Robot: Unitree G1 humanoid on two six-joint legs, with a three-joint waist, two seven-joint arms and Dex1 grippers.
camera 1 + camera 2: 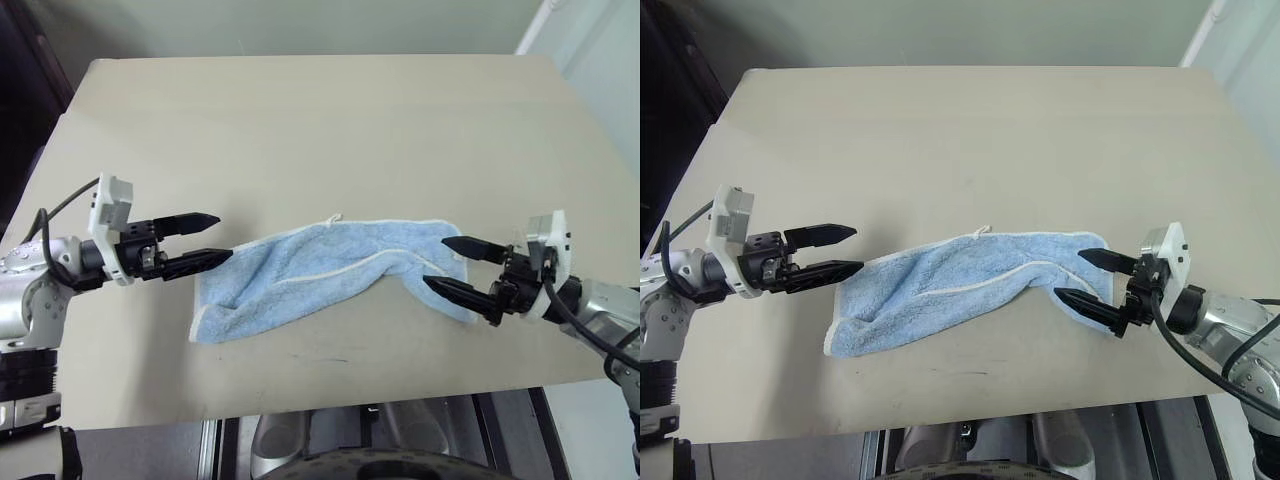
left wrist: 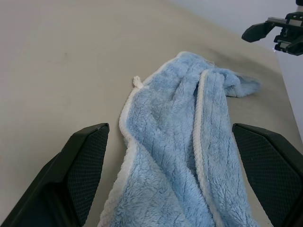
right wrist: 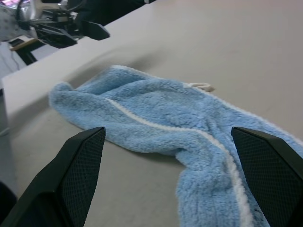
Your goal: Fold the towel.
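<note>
Bunched towel (image 1: 330, 275) folds hide its underside.

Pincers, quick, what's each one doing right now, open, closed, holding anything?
Left pincer: open, holding nothing, at the left end of the towel.
Right pincer: open, holding nothing, at the towel's right end.

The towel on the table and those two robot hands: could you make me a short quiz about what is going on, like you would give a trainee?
1. True or false: the towel lies flat and neatly folded on the table.
2. Which fits the left hand and right hand? A) both open, one at each end of the towel; B) both shut on the towel; C) one lifts the towel off the table.
3. Fill in: the small white loop tag sits on the towel's ____ edge, away from the robot.

Key: 1 false, it is bunched and twisted; 2 A; 3 far.
</note>
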